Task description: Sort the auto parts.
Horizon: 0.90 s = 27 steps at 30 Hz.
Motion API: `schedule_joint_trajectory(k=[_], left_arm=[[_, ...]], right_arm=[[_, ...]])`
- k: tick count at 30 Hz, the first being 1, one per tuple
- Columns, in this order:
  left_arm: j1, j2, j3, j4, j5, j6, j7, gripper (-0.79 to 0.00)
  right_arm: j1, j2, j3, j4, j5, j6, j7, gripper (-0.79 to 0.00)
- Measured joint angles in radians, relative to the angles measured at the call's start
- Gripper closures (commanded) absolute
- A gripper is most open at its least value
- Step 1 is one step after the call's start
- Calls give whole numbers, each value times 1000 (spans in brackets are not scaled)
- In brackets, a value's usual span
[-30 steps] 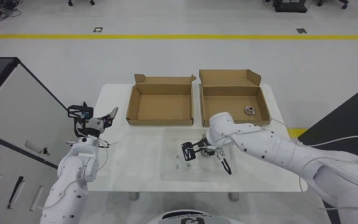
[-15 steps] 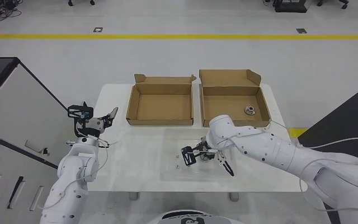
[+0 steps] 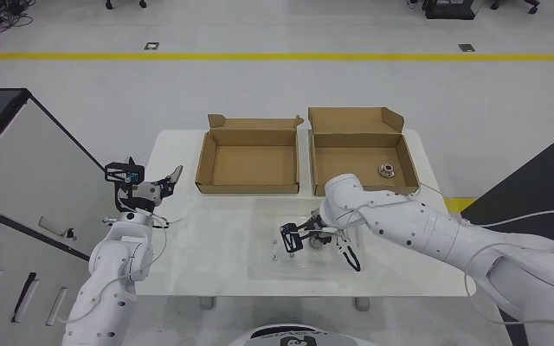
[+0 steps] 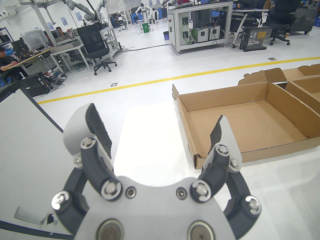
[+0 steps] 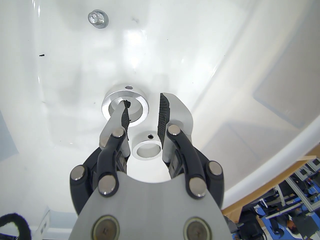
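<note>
Right wrist view: right hand astride the large collar

Large aluminium collar [image 5: 125,104] lies flat in the white tray [image 5: 225,51]. Right hand [image 5: 145,101] is part open and grips nothing: one fingertip is inside the collar's bore, the other just outside its wall. Smaller collar [image 5: 146,148] lies between the fingers, nearer the palm. Flanged bolt [image 5: 98,19] is well apart in the same tray. Left hand [image 4: 155,112] is wide open and holds nothing, over the desk [image 4: 150,138] beside the left box [image 4: 245,123]. Right box [image 3: 346,164] holds one metal part [image 3: 387,169].
</note>
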Motion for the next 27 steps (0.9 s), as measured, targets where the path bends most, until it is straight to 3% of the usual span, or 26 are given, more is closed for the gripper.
schedule_joint_trajectory(k=[10, 13, 14, 15, 27], left_arm=[[0, 0, 0, 0, 0, 0, 0, -785], [0, 0, 0, 0, 0, 0, 0, -785], [0, 0, 0, 0, 0, 0, 0, -785], [0, 0, 0, 0, 0, 0, 0, -785], [0, 0, 0, 0, 0, 0, 0, -785]], right_arm=[[-7, -20, 0, 49, 0, -12, -12, -262], [-9, -28, 0, 62, -1, -15, -15, -145], [-9, -30, 0, 65, -1, -15, -15, -22], [-8, -32, 0, 69, -2, -15, -15, 0], [24, -26, 0, 35, 35, 16, 16, 0]])
